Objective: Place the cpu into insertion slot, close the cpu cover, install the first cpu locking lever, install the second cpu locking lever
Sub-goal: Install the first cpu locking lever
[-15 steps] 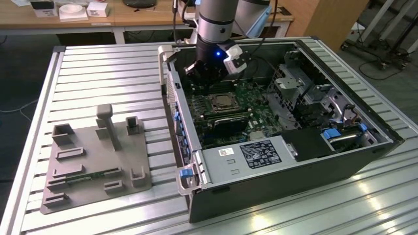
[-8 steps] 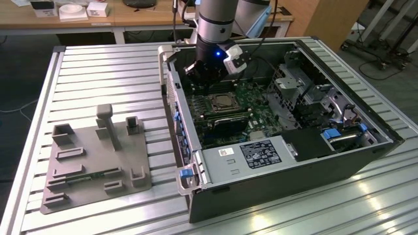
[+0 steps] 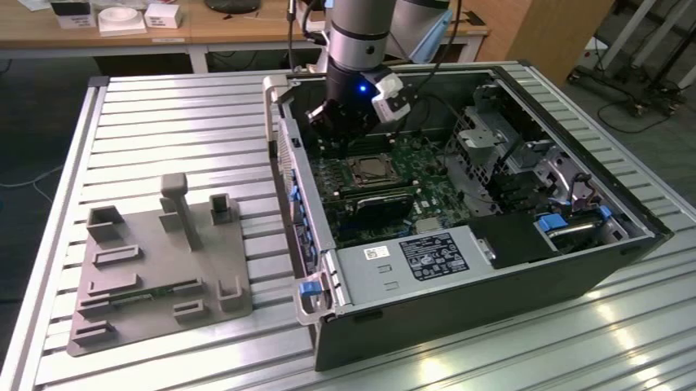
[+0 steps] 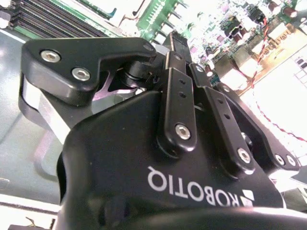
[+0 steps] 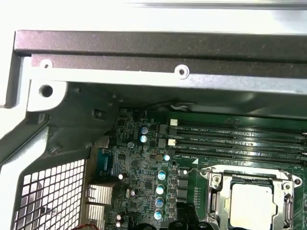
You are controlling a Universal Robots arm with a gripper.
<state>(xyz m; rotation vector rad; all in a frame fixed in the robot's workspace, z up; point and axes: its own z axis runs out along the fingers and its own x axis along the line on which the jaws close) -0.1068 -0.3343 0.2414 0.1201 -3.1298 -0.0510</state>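
Nearest in the exterior view, a grey fixture [image 3: 152, 261] lay on the slatted surface [image 3: 185, 114], beside the open computer case [image 3: 490, 301]. Deeper inside the case, the insertion slot [image 3: 370, 169] sat in the green motherboard [image 3: 429, 167]. In the first wrist view the cpu [image 5: 252, 201] lay flat in that slot, with the cpu cover [image 5: 222, 200] framing it. Just beyond the slot, the hand [image 3: 332, 130] hung over the board. It was clenched, with nothing in it. A wooden desk [image 3: 218, 28] stood farthest back.
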